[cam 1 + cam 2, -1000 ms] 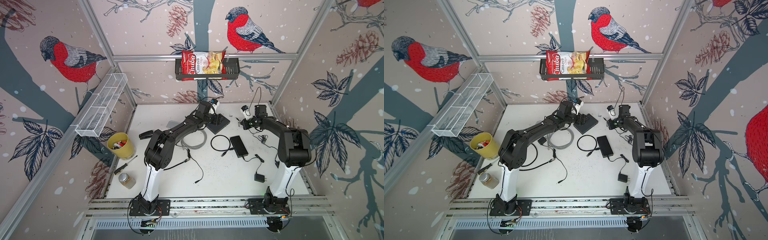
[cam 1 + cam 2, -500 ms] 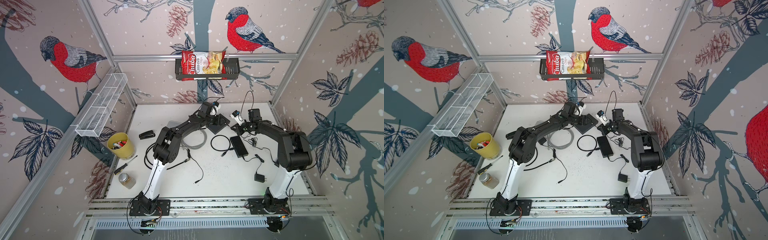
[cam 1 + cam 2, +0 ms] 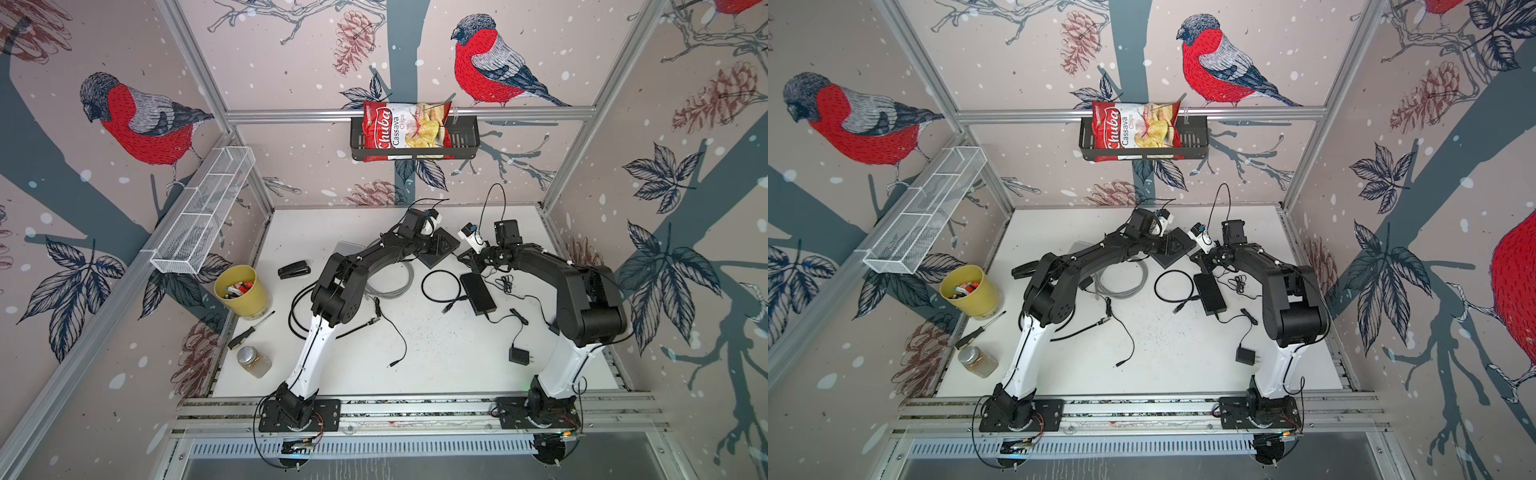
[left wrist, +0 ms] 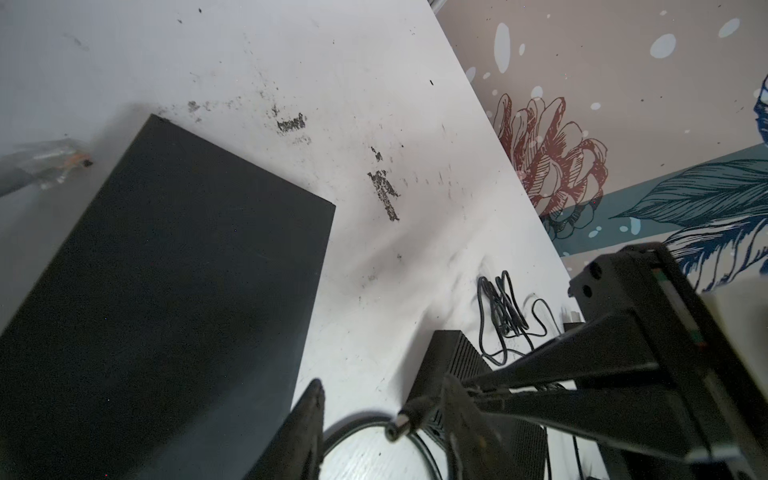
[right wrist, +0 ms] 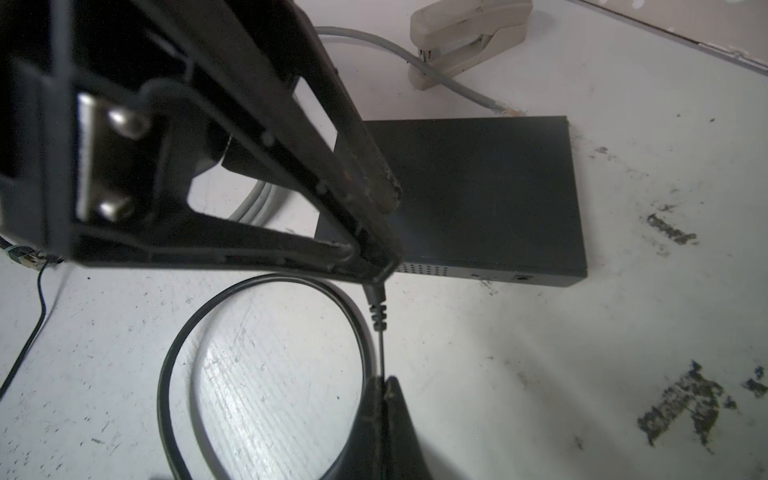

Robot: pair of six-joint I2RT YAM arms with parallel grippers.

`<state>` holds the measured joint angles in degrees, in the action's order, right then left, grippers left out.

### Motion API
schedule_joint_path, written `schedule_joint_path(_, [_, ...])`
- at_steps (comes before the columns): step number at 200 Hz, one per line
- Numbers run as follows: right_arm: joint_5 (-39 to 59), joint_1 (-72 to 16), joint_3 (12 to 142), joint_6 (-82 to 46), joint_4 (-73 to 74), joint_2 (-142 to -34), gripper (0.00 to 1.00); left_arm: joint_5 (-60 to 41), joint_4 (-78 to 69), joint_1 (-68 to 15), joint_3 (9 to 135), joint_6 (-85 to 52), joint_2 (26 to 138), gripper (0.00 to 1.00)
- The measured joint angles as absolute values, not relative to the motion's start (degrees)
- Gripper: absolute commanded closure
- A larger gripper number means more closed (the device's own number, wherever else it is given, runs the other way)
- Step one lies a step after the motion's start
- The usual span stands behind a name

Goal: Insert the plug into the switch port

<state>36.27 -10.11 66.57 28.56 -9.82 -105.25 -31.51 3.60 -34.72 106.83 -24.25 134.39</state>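
Observation:
The switch [image 3: 434,251] [image 3: 1170,254] is a flat black box lying at the back middle of the table. It also shows in both wrist views [image 4: 166,291] [image 5: 478,199], and small ports sit along its near edge [image 5: 521,277]. My right gripper [image 5: 380,380] [image 3: 466,258] is shut on the thin black cable just behind the plug [image 5: 376,303]. The barrel plug [image 4: 409,417] pokes between the fingers of my left gripper [image 4: 382,390] [image 3: 449,248]. That gripper is open around the plug, which lies against one finger [image 4: 459,411] and clear of the other. Both grippers meet just right of the switch.
A black power brick [image 3: 478,293], a black cable loop [image 3: 440,284] and a grey cable coil [image 3: 390,286] lie in front of the switch. A beige stapler [image 5: 469,37] lies behind it. A yellow cup [image 3: 241,291], screwdriver [image 3: 249,330], jar [image 3: 253,361] and small adapter [image 3: 519,356] sit nearer.
My right gripper has carried the plug left toward the switch. My left gripper has come down to meet it, and its jaws have narrowed around the plug.

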Motion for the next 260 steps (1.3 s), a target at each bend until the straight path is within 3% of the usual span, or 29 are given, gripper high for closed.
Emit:
schedule_joint_path(83, [36.47, -10.15, 66.02, 28.56, -8.6, -105.25, 0.94, -35.53, 1.69, -34.72, 105.41, -26.74, 134.72, 0.74])
schedule_joint_path(144, [36.42, -10.13, 65.91, 28.51, -8.58, -105.27, 0.93, -37.41, 0.56, -34.72, 105.25, -27.14, 134.72, 0.93])
schedule_joint_path(206, [35.4, -9.82, 64.71, 26.92, -6.04, -105.45, 0.72, -39.4, -0.99, -34.72, 103.77, -28.34, 134.69, 0.96])
schedule_joint_path(260, [34.52, -10.5, 62.92, 27.07, -3.62, -104.6, 0.73, -40.71, -1.04, -34.74, 103.63, -28.53, 134.23, 0.97])
